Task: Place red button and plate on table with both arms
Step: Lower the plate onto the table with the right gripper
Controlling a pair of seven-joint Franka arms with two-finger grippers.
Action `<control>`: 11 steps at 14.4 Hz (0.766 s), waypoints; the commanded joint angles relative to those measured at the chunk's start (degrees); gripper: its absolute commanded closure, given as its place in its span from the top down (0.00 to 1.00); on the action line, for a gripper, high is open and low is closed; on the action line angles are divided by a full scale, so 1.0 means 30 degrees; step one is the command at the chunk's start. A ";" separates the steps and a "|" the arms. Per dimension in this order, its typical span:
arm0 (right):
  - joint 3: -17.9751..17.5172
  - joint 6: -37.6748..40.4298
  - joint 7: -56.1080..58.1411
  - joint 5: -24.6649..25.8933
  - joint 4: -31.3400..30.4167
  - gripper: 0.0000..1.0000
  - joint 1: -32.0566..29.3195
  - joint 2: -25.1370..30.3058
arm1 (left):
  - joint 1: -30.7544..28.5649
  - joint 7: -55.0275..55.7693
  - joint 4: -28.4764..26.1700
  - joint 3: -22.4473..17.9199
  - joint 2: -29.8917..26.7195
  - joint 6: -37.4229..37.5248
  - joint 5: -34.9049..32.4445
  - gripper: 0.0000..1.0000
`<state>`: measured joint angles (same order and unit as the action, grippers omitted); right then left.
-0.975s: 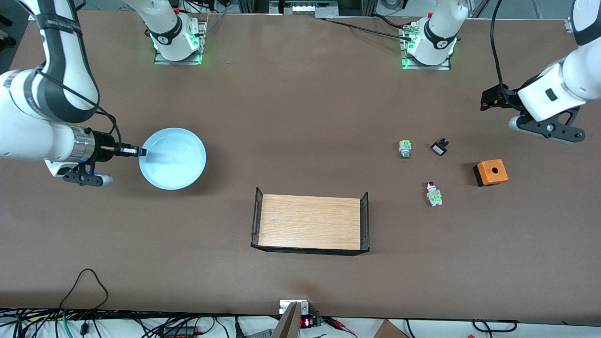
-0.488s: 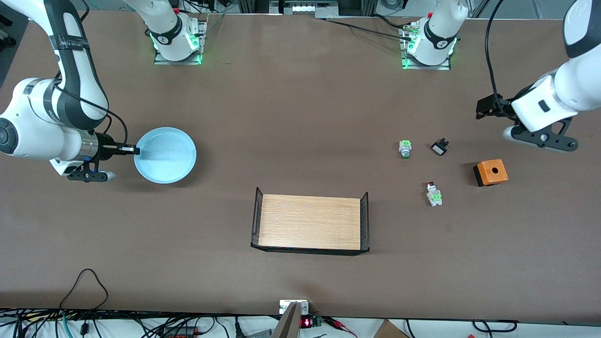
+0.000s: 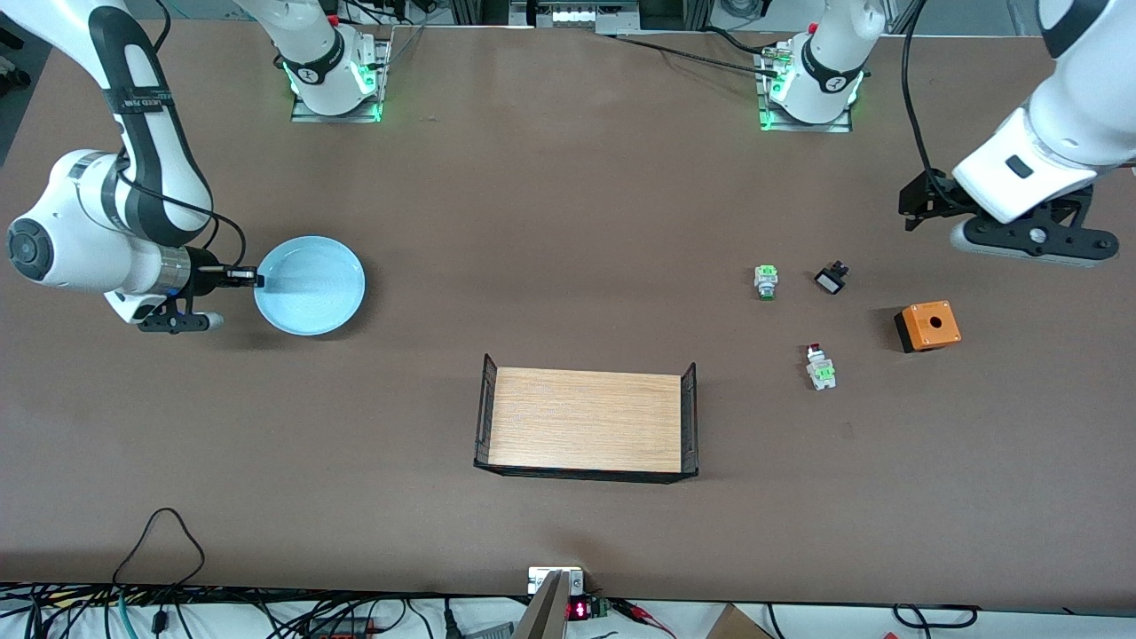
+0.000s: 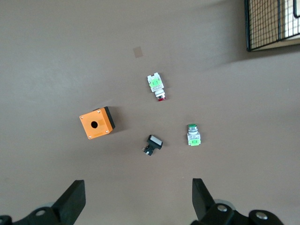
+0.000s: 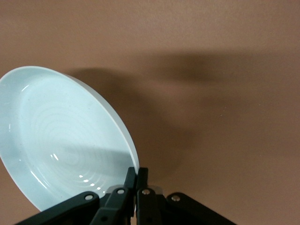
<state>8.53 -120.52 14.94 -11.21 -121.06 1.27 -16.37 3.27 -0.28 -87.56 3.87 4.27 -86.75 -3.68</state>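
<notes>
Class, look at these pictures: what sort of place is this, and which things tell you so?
Probably a robotics lab: four white arms bolted to a brown table, loose cables along its edge, and test props such as a red button and plate.

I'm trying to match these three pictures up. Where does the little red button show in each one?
Front view: red button on the table, between wooden tray and orange box.
Left wrist view: red button, near the middle.
Right wrist view: not in it.
Shared landmark: the orange box.
</notes>
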 commanded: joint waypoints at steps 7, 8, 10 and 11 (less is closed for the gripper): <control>-0.0294 -0.2512 0.2901 -0.0100 -0.2389 0.00 -0.1389 -0.0255 | -0.2294 -0.0142 0.0592 0.0614 -0.0220 -0.0030 0.1783 1.00; -0.0294 -0.2512 0.2931 -0.0100 -0.2418 0.00 -0.1419 -0.0285 | -0.2293 -0.0373 0.0592 0.0731 -0.0279 0.0115 0.1814 1.00; -0.0294 -0.2396 0.2960 -0.0100 -0.2390 0.13 -0.1419 -0.0285 | -0.2264 -0.0288 0.0593 0.1229 -0.0279 0.0465 0.1638 1.00; -0.0294 -0.2250 0.2641 -0.0100 -0.2389 0.60 -0.1390 -0.0285 | -0.2263 -0.0172 0.0592 0.1376 -0.0279 0.1077 0.1609 1.00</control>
<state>8.52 -127.28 22.63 -11.24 -127.63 -2.12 -17.77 -3.63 -0.69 -86.29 7.22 3.84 -86.27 1.06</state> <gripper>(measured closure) 0.916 0.000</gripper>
